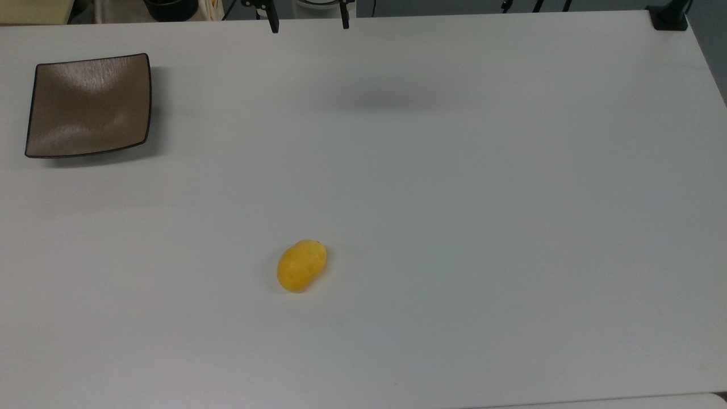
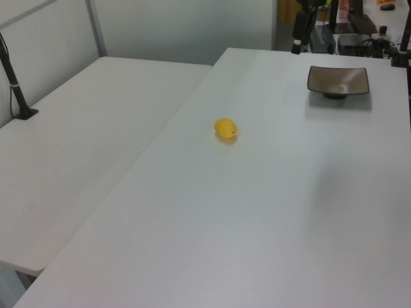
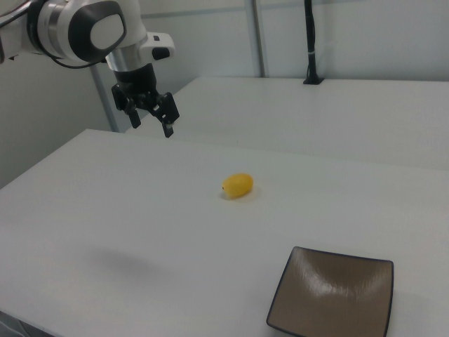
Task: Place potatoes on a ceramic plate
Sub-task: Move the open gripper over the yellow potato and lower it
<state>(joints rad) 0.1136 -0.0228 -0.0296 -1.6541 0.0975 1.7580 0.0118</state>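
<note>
A: Where is the potato (image 1: 301,265)?

B: It lies alone on the white counter (image 1: 454,199), on its side. In the top view it is a little left of the middle and toward the lower edge. It touches nothing but the counter.

A: And the plate (image 1: 90,105)?

B: The plate is well apart from the potato. In the top view it sits in the upper left corner of the counter. In the right view the plate (image 3: 337,295) is at the bottom right, and the potato (image 3: 238,185) is beyond it, near the middle. In the left view the plate (image 2: 338,80) is at the far right end of the counter, and the potato (image 2: 225,128) is nearer to the camera.

A: What does one view give that the others do not?

B: The right view shows the white arm (image 3: 84,28) and the whole gripper (image 3: 149,119). The top view shows two dark finger tips (image 1: 275,25) at the upper edge, with a soft shadow on the counter below them. The left view shows a second white table (image 2: 77,154) just beside the counter, and a dark pole (image 2: 16,90) on it.

A: How are the fingers?

B: They are spread wide apart and they hold nothing. The gripper hangs in the air above the counter, pointing down.

A: And the potato relative to them?

B: In the right view the potato lies lower and to the right of the fingers, well apart. In the top view it is far below them, almost in the same column.
</note>
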